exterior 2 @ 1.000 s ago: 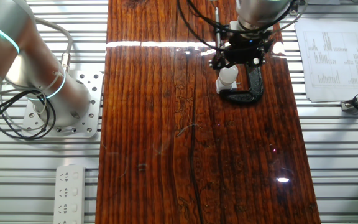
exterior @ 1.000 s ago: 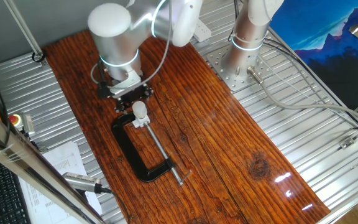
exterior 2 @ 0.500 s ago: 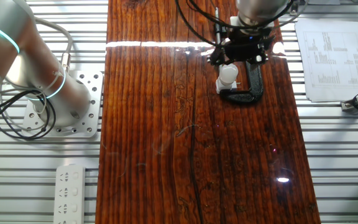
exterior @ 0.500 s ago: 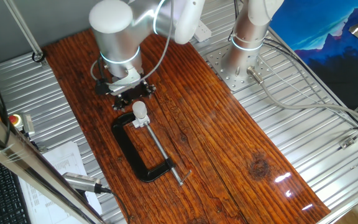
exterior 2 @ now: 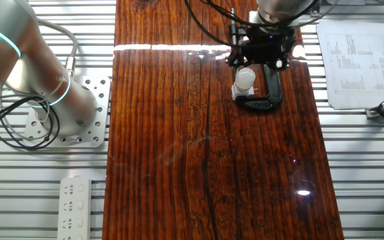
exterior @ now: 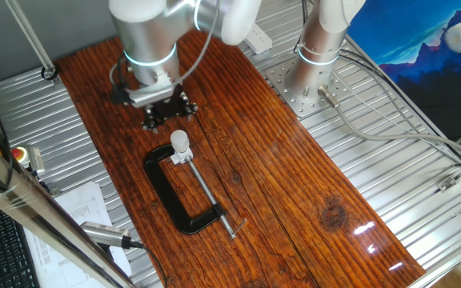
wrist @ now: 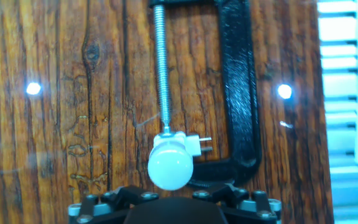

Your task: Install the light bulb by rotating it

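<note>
The light bulb point(exterior: 180, 141) is small, white and frosted. It stands upright in a white socket point(wrist: 190, 143) held by a black C-clamp point(exterior: 169, 197) on the wooden table. My gripper point(exterior: 166, 114) hangs above and just behind the bulb, apart from it. It is open, with nothing between its black fingers point(exterior: 150, 122). In the other fixed view the gripper point(exterior 2: 259, 56) is just above the bulb point(exterior 2: 245, 78). The hand view looks down on the bulb point(wrist: 170, 165), with the gripper point(wrist: 173, 198) at the bottom edge and its jaws wide apart.
The clamp's threaded screw point(wrist: 161, 68) runs away from the socket across the wood. Papers point(exterior 2: 355, 63) and a handheld tool point(exterior: 106, 234) lie beside the board. A second arm's base point(exterior: 314, 56) is bolted to the metal table, and a power strip point(exterior 2: 74, 207) lies nearby.
My gripper has lifted and drawn back from the bulb, which stays in the socket. The clamp has not moved.
</note>
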You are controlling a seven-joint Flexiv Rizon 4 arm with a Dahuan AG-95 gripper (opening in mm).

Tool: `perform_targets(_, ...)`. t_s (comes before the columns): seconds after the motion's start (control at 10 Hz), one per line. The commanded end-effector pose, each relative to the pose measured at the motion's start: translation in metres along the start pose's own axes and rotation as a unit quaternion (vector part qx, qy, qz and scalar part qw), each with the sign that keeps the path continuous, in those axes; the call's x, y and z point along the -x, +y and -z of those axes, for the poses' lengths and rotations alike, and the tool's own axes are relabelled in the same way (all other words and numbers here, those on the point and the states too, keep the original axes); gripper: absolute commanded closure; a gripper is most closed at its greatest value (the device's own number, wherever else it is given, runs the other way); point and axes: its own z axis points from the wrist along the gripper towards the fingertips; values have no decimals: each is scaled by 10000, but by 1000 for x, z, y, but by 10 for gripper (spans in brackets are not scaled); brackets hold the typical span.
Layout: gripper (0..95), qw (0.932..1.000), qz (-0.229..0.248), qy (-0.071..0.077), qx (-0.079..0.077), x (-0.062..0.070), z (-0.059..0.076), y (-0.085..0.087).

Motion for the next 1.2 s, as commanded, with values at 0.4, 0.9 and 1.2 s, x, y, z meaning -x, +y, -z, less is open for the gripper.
perform_targets(0.4, 380, 9595, -2804, -280, -48, -20, 16, -1)
perform_targets(0.9, 570, 9113, -4108, -284, -1, -38, 25, 0)
perform_targets(1.2, 950, 8788, -4762, -293, 33, -47, 30, 2)
